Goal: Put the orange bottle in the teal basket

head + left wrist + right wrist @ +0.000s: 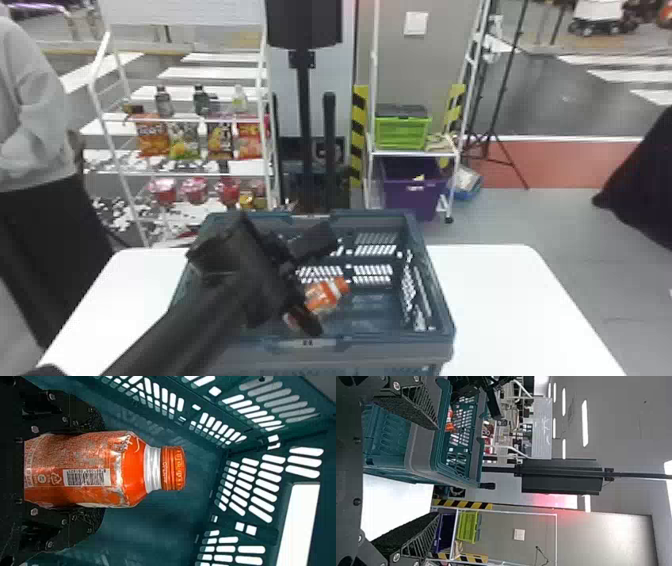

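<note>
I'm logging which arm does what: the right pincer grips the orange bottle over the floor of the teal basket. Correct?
Wrong side: the left wrist view shows the left pincer gripping the orange bottle over the floor of the teal basket.

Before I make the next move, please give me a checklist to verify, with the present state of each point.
1. Bottle gripped by the left gripper: ok.
2. Bottle inside the basket walls: ok.
3. Cap on the bottle: ok.
4. Bottle upright: not ok, it is tilted.
5. Bottle resting on the basket floor: cannot tell; the contact is hidden.
6. Right gripper open, with nothing held: ok.
</note>
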`<state>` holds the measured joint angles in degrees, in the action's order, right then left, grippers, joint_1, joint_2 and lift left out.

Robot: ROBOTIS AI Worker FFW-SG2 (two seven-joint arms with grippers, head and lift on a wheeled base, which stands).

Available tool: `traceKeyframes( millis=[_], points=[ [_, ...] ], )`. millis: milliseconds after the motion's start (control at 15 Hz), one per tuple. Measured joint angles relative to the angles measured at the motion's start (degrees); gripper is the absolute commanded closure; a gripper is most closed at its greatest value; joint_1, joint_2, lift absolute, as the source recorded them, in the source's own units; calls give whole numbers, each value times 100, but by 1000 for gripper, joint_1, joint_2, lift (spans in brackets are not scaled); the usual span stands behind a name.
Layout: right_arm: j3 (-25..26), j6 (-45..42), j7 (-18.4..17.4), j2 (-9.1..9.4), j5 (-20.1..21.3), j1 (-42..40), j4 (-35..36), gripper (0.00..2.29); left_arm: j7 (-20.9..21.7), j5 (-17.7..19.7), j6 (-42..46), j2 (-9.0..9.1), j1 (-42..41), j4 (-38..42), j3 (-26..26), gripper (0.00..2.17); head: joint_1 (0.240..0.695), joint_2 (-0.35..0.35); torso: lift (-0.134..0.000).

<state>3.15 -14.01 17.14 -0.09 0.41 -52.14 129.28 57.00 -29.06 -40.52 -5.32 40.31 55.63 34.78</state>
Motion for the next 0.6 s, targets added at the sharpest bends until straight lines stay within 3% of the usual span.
traceKeyframes(
  millis=[133,200,333,400,600],
  points=[
    [16,-65,0,0,-44,-18,0,127,-26,-235,176,140,46,-277,-30,2013,499,0,0],
    [28,-75,0,0,-66,-22,-2,127,-42,-322,269,184,51,-356,-58,1801,499,0,0],
    [42,-81,0,0,-83,-24,-20,127,-110,-375,363,213,39,-388,-107,201,499,0,0],
    [44,-92,0,0,-85,-24,-30,127,-132,-379,378,216,14,-378,-136,-2,499,0,0],
    [46,-128,0,0,-112,-24,-44,127,-175,-381,410,216,-31,-310,-191,2,499,0,0]
  ],
)
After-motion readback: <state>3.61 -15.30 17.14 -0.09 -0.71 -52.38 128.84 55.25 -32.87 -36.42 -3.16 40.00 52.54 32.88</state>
